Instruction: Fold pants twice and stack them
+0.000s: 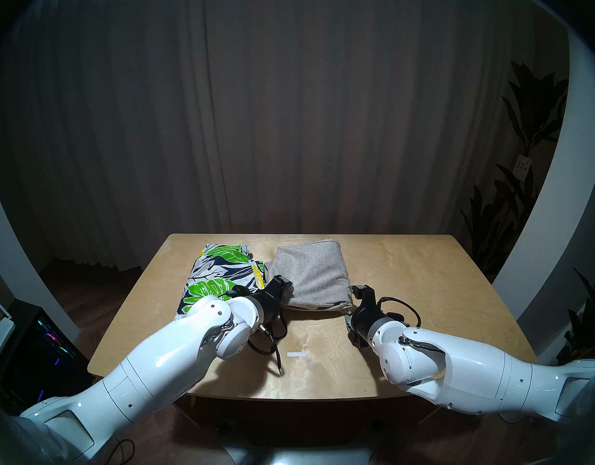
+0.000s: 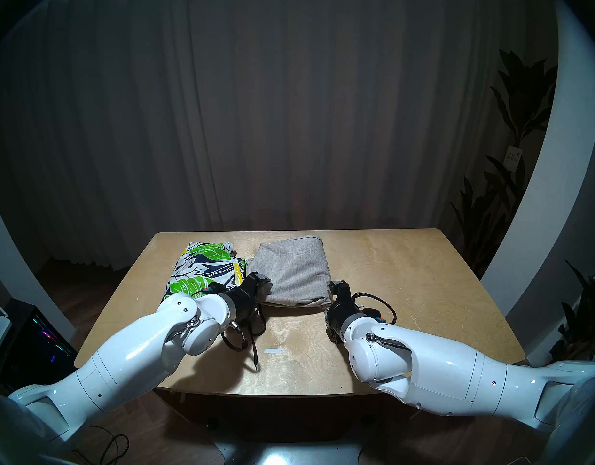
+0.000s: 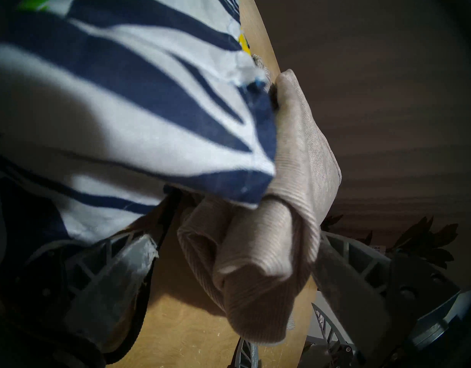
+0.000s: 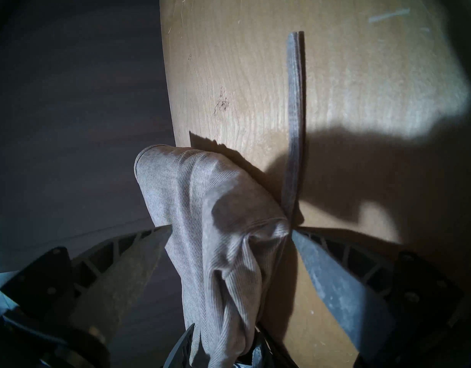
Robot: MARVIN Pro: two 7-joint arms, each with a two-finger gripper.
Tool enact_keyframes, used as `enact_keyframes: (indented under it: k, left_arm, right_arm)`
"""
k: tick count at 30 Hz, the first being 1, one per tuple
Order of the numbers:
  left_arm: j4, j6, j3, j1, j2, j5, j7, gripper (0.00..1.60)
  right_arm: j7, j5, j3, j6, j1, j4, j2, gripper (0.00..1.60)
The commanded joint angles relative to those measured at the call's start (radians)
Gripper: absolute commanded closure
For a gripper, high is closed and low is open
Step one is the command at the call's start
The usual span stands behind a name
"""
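Note:
Two folded pairs of pants lie side by side on the far half of the wooden table (image 1: 423, 286). The leaf-print shorts (image 1: 222, 276) (image 2: 202, 269) are on the left, the grey knit shorts (image 1: 309, 276) (image 2: 292, 273) on the right. My left gripper (image 1: 284, 283) (image 3: 237, 240) stands open around the grey pair's near-left corner (image 3: 295, 173), with the leaf print (image 3: 122, 94) hanging over it. At the near-right corner (image 4: 215, 226) my right gripper (image 1: 358, 290) (image 4: 229, 230) is open too, bunched grey cloth between its fingers. A grey strap (image 4: 295, 107) lies on the wood beyond.
A white tape mark (image 1: 296, 354) sits on the table's near middle. Black cables (image 1: 272, 340) loop under the left wrist. A dark curtain hangs behind the table. Plants (image 1: 524, 135) stand at the right, and a lit computer case (image 1: 44, 340) is on the floor at the left.

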Motion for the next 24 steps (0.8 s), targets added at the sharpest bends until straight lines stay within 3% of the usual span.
enact_keyframes:
  k: [1,24]
  left_arm:
    - [0.007,0.001,-0.006,-0.041,-0.031,0.004,-0.004,0.00]
    - [0.121,0.029,-0.010,-0.056,-0.089,0.025,-0.077,0.00]
  right_arm:
    - [-0.021,0.011,-0.001,-0.019,0.016,0.025,-0.052,0.00]
    - [-0.025,-0.013,-0.030,0.031,0.068,0.140,-0.105,0.00]
